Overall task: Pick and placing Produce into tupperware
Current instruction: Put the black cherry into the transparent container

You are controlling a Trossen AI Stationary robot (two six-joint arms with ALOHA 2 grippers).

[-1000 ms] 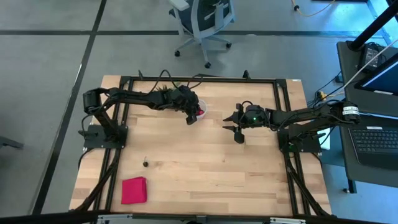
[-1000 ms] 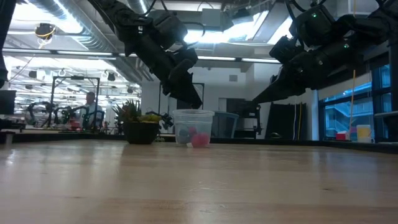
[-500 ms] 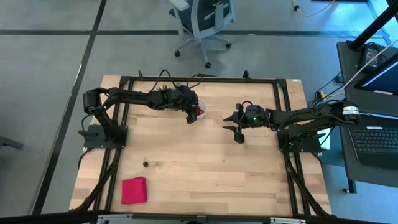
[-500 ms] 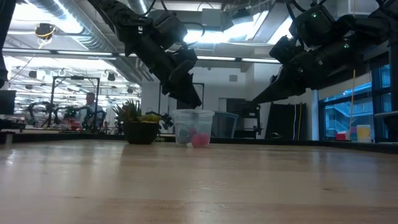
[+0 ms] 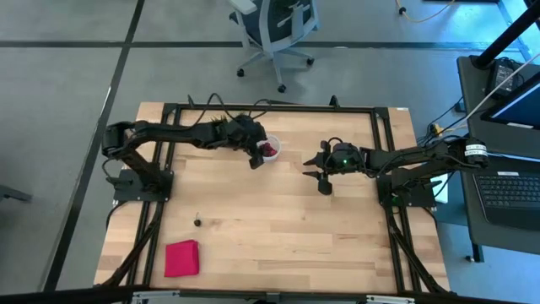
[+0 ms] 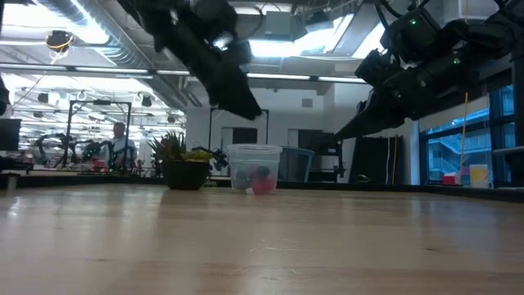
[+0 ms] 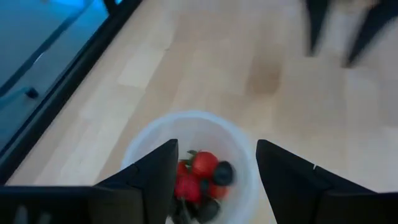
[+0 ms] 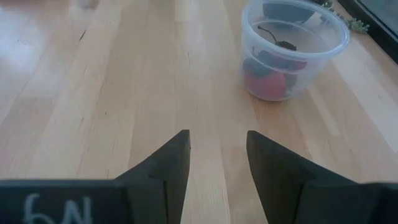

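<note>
The left pincer (image 7: 214, 163), fingers spread and empty, is now raised higher above the tupperware (image 7: 193, 124) holding produce (image 7: 198, 180).

the left tool (image 5: 256, 160) now sits higher above the small round clear plastic tupperware (image 6: 255, 168) than a second ago; in the low view its dark tip has lifted clear of the rim. from above, the left arm's shoulder end has swung outward toward the counter's left edge, and the tool has drawn slightly back from the tupperware.
</note>
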